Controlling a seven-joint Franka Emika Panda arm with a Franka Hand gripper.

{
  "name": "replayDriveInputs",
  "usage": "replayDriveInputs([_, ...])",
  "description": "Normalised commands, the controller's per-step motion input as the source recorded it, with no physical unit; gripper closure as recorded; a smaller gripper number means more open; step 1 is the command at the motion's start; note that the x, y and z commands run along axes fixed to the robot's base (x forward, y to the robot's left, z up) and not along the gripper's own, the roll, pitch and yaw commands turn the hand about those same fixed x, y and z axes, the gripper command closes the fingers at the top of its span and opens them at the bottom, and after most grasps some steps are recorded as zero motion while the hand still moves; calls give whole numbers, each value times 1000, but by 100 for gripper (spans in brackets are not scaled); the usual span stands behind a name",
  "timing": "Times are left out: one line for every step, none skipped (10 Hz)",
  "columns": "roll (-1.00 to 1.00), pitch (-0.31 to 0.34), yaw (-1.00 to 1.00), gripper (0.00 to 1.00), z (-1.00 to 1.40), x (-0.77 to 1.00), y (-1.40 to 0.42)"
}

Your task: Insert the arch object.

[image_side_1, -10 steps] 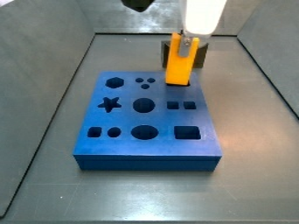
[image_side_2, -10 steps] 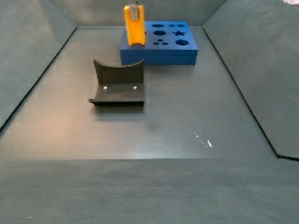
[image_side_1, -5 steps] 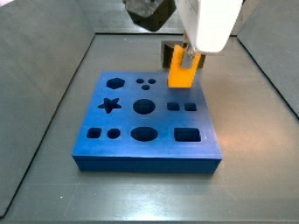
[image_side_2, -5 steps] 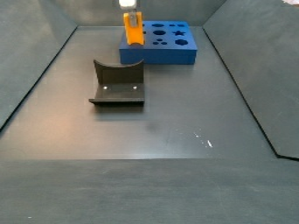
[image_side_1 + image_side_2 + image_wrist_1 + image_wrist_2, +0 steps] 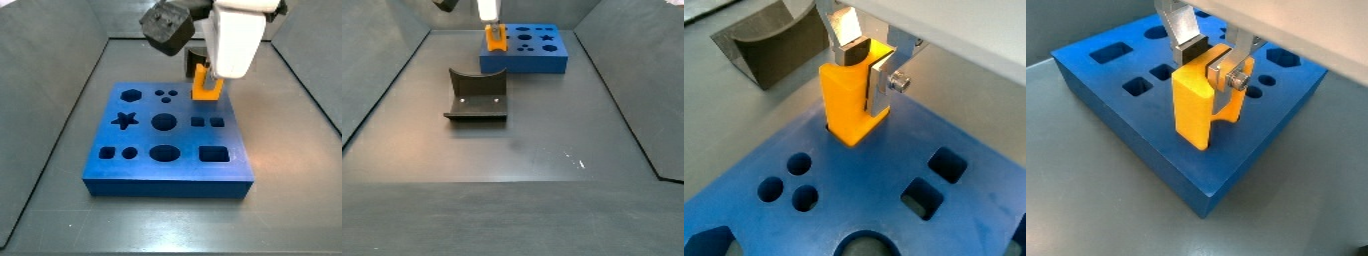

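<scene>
The arch object (image 5: 852,100) is a tall yellow-orange block, standing upright. My gripper (image 5: 866,64) is shut on its upper part, with one silver finger on each side. It shows the same way in a wrist view (image 5: 1196,108), where the notch faces sideways. The block's lower end sits in a small hole at a corner of the blue board (image 5: 167,150). In a side view the block (image 5: 205,86) stands low at the board's far right corner, under my white arm. It also shows in a side view (image 5: 496,40) at the board's (image 5: 536,50) left end.
A dark grey-brown block with a curved dip (image 5: 476,95) lies on the grey floor in front of the board, and shows in a wrist view (image 5: 767,42). The board has several other holes: star, hexagon, round, square. Grey walls ring the floor.
My gripper has moved down with the arch object. The block stood tall above the board a second ago and now shows much shorter, its lower end sunk into the hole.
</scene>
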Motion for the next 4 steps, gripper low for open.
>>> replayDriveInputs([70,0,-31,100,-314,0,0])
replayDriveInputs([0,0,-43,100,-163,0,0])
replayDriveInputs([-7,-49,0,100,-46,0,0])
replayDriveInputs([0,0,0,100,0,0,0])
